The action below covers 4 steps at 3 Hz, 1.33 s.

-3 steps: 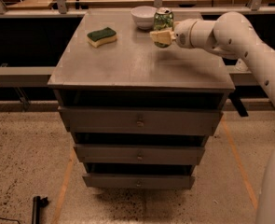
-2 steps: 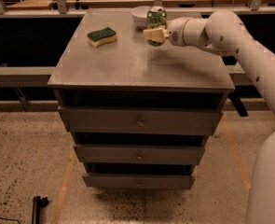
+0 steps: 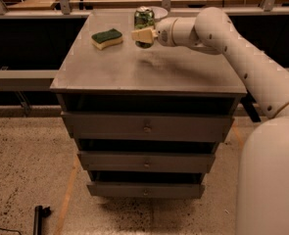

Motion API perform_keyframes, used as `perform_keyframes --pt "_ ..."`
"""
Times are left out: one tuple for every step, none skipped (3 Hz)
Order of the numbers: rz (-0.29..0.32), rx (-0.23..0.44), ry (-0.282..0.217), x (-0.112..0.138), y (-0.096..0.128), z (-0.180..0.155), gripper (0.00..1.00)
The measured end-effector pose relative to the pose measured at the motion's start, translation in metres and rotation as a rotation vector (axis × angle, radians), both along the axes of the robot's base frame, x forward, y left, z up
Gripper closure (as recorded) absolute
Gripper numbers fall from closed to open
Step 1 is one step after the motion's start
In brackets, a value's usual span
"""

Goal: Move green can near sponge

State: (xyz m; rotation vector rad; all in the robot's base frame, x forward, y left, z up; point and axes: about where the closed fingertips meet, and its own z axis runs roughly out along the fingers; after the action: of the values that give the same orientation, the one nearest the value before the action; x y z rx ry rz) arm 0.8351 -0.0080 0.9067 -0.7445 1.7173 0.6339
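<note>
Grey cabinet [image 3: 144,126], speckled floor [image 3: 26,170]

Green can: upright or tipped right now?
Upright. The green can has its silver top facing up, clamped in the jaws of the gripper over the cabinet top, right of the sponge.

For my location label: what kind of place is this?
Probably a robotics lab or workshop: a metal drawer cabinet on a speckled floor, with the gripper holding the green can over its top.

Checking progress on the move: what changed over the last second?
The gripper, clamped on the green can, carried it left, across in front of the white bowl and closer to the sponge. Sponge and bowl stayed put.
</note>
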Motion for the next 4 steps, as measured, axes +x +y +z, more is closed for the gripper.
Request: perform_keyframes --pt "0.064 0.019 0.009 -0.003 0.040 -0.008 1.00" --pt "0.077 0.035 0.001 0.004 0.069 -0.019 0.81" --pt "0.066 0.048 -0.016 0.018 0.089 -0.021 0.58" --pt "0.054 0.056 -0.042 0.031 0.101 -0.018 0.35"
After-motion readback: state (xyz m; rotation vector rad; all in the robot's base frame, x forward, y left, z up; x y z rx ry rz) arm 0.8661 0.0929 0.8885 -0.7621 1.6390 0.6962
